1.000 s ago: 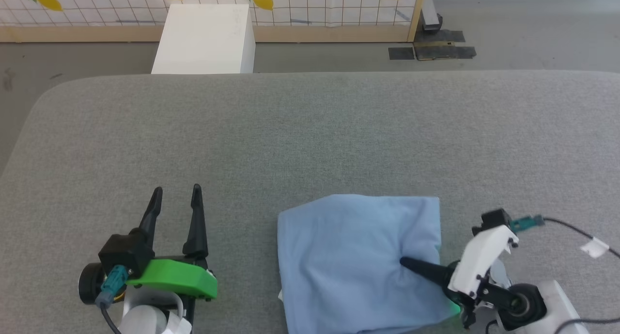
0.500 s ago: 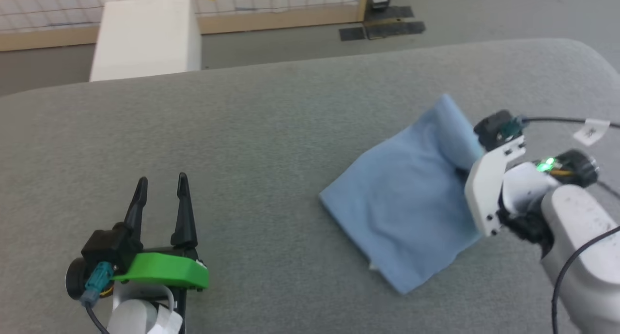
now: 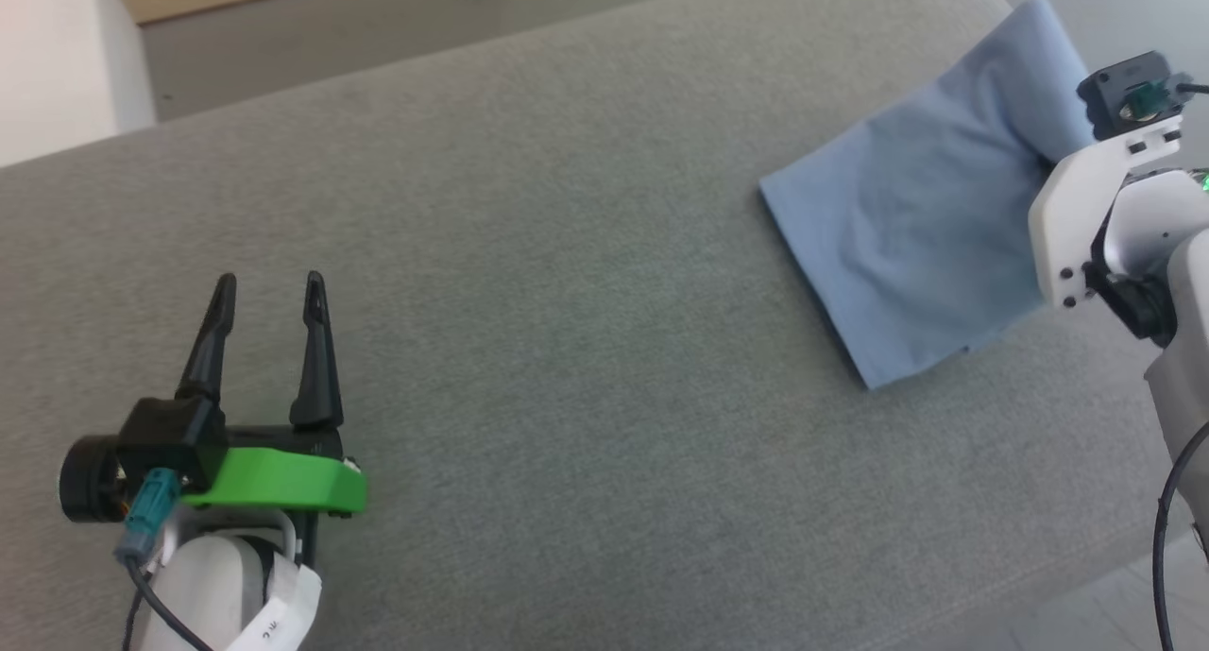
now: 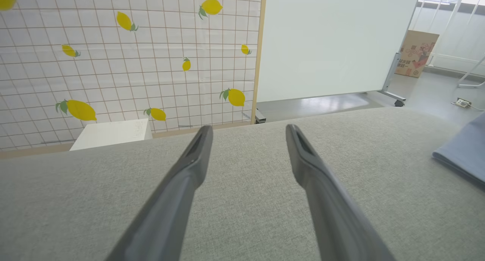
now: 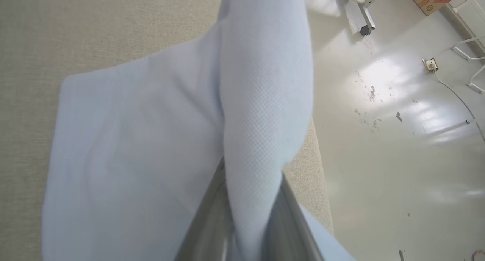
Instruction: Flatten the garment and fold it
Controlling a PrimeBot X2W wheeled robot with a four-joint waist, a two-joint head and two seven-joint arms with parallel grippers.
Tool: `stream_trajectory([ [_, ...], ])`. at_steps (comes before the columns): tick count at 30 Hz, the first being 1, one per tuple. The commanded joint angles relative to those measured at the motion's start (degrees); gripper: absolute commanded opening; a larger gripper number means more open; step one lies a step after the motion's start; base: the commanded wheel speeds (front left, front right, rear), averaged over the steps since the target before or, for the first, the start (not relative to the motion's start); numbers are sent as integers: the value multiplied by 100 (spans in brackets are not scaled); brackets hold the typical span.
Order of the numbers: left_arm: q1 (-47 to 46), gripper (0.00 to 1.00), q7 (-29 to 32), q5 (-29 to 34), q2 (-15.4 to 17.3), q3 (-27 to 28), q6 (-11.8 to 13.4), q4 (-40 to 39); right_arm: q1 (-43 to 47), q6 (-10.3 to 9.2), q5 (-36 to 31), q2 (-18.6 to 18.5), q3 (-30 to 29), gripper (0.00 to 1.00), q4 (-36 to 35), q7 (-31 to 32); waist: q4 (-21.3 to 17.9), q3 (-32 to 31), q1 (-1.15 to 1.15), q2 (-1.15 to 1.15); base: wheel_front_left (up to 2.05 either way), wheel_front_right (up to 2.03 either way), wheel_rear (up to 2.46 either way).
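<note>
Since a second ago my head camera has swung round, and the right arm has come up with a ridge of cloth, where its finger lay low on the fabric before. On my left, the left gripper [image 3: 270, 278] hangs over the grey woven surface [image 3: 567, 368], its two tapered dark fingers spread wide with nothing between them. Well off to the right of those fingers lies the garment [image 3: 897, 245], a light blue piqué knit folded into a rough four-sided pad. It lies flat except for one side. That side rises in a soft rounded ridge into the right gripper [image 5: 252, 193], whose fingers [image 5: 210, 223] are nearly closed, pinching the ridge between them. To the right of those fingers, past the surface's edge, I see glossy pale floor [image 5: 379, 139].
</note>
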Motion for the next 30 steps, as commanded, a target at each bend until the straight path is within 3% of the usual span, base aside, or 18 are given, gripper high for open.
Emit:
stream_trajectory([
  [1,-120,100,-22,39,111,38,-30,-30,-147,-11,-164,108,-168,0,136,-173,-616,649,0,0,0,0,0],
  [6,-199,100,22,109,303,18,-52,-117,-388,-11,-511,258,-741,0,620,-543,-634,921,0,0,0,0,0],
  [17,-269,100,304,182,557,7,-20,-489,-928,-11,-1116,95,-1863,0,1512,-1310,-253,1300,0,0,0,0,0],
  [18,-258,100,313,177,565,10,-16,-508,-952,-11,-1143,94,-1959,16,1573,-1351,-229,1301,0,0,0,0,0],
  [19,-245,100,317,169,568,11,-9,-521,-969,-11,-1183,95,-2062,48,1652,-1387,-194,1288,0,0,0,0,0],
  [20,-234,100,315,159,565,14,1,-528,-978,-11,-1220,93,-2145,98,1699,-1431,-170,1274,0,0,0,0,0],
  [25,-178,100,227,73,454,-23,47,-403,-919,-11,-1364,78,-2498,100,1796,-1972,-12,1007,0,0,0,0,0],
  [30,-78,100,74,-40,250,-93,78,-97,-683,-11,-1175,66,-2386,100,1779,-2495,155,501,0,0,0,0,0],
])
